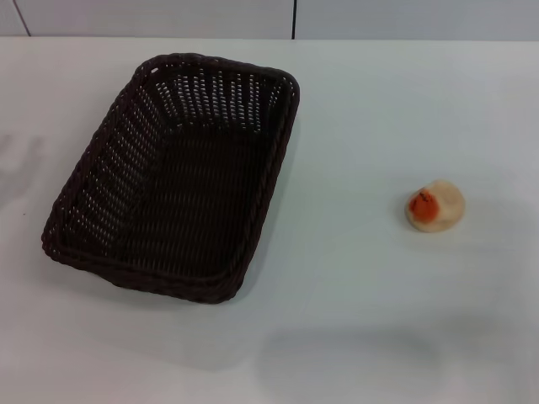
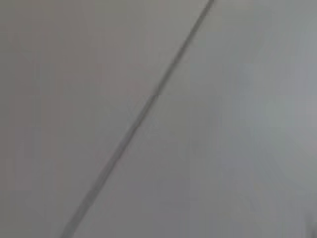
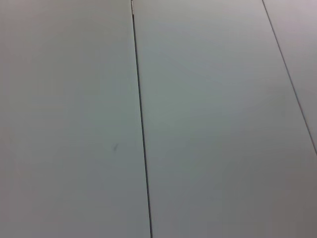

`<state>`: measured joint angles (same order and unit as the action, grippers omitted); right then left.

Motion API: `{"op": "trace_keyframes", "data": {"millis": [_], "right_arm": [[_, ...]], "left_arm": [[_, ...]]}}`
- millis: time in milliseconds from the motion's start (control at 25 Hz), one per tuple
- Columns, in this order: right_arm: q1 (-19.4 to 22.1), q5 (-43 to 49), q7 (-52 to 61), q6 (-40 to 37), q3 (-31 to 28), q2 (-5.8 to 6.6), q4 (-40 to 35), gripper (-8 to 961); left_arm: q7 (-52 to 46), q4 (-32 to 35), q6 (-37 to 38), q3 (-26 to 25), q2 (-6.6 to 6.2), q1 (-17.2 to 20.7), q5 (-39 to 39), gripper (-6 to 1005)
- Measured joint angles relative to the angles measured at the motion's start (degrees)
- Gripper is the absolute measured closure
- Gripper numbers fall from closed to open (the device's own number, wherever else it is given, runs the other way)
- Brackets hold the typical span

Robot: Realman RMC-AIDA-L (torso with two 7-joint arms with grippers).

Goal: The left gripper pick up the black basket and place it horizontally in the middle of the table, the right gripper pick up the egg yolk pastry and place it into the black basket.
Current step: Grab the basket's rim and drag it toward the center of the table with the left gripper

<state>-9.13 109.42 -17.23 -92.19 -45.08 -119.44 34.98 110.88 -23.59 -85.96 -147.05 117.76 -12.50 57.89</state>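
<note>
The black basket [image 1: 177, 172] is a large dark woven wicker basket. It lies on the left half of the white table [image 1: 354, 286], its long side running front to back and slightly slanted, and it is empty. The egg yolk pastry [image 1: 434, 204], a small pale cream bun with an orange-red patch, sits on the table at the right, well apart from the basket. Neither gripper shows in any view. Both wrist views show only plain grey-white panels with thin dark seams.
A pale wall with a dark vertical seam [image 1: 294, 18] runs behind the table's far edge. Soft shadows fall on the table near its front edge [image 1: 337, 353]. Bare tabletop lies between the basket and the pastry.
</note>
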Motion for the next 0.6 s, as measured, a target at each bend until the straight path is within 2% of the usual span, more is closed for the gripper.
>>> {"op": "trace_keyframes", "data": {"millis": [160,360,600], "right_arm": [[0.0,0.0,0.0,0.0,0.0,0.00,0.0,473],[-0.1,0.0,0.0,0.0,0.0,0.00,0.1,473],[-0.3,0.0,0.0,-0.6,0.0,0.00,0.1,473]], "left_arm": [[-20.3,-14.9,5.7,5.0,-0.05,1.1,8.2,464],[-38.2,-27.3,6.9,5.5,0.10,0.4,19.2,470],[-57.2,-41.2,10.7,7.1,0.03,-2.5,36.6,478]]}}
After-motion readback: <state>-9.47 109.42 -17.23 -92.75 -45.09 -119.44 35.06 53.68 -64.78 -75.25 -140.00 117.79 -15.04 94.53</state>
